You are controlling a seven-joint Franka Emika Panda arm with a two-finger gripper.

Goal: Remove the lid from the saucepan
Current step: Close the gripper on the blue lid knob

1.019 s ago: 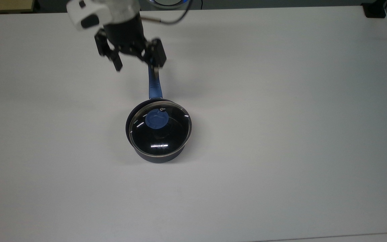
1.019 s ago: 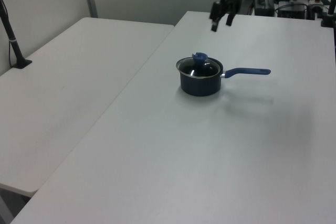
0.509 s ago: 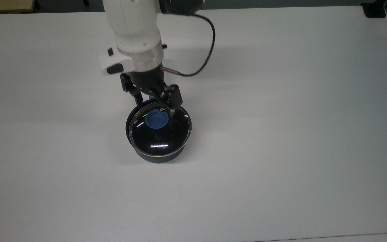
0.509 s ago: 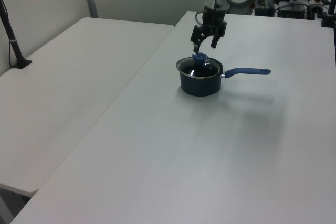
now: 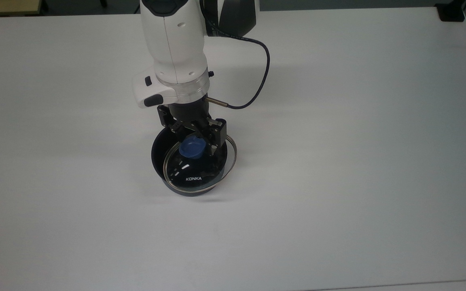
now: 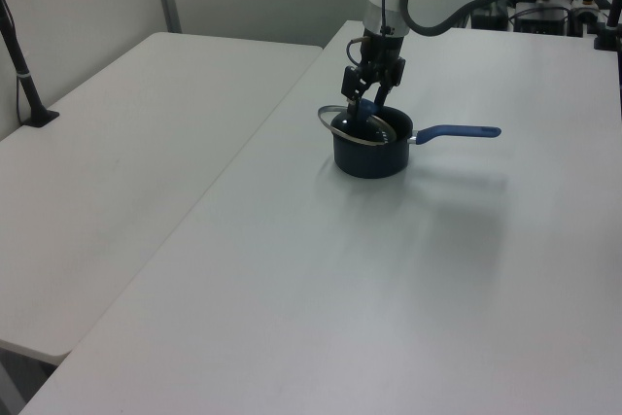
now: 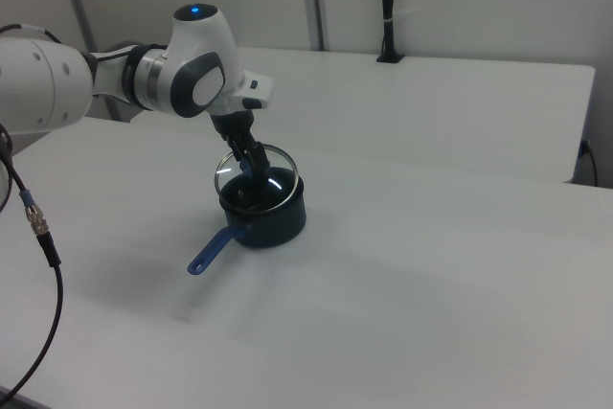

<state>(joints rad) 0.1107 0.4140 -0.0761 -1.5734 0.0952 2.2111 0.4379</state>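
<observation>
The navy saucepan (image 5: 157,155) stands mid-table, and my arm hides its handle in the top view. The blue handle (image 6: 459,131) points to the left view's right and shows again in the right view (image 7: 211,252). The glass lid (image 5: 195,174) sits tilted, lifted off the rim on one side and shifted toward the top view's right. My gripper (image 5: 194,144) comes down from above and is closing on the lid's blue knob (image 5: 191,148). In the left view the lid (image 6: 340,133) rests slanted on the saucepan (image 6: 369,158). The right view shows the lid (image 7: 263,162) tilted on the saucepan (image 7: 276,223).
The white table (image 5: 338,161) is bare around the pan. A black cable (image 5: 262,76) loops from my wrist. A second table (image 6: 126,143) adjoins on the left view's left, with a black post (image 6: 24,75). A dark object (image 5: 451,12) sits at the far corner.
My gripper came down from over the handle to the lid and is closing on the blue knob. The lid, flat on the pan before, is now tilted and shifted to the top view's right.
</observation>
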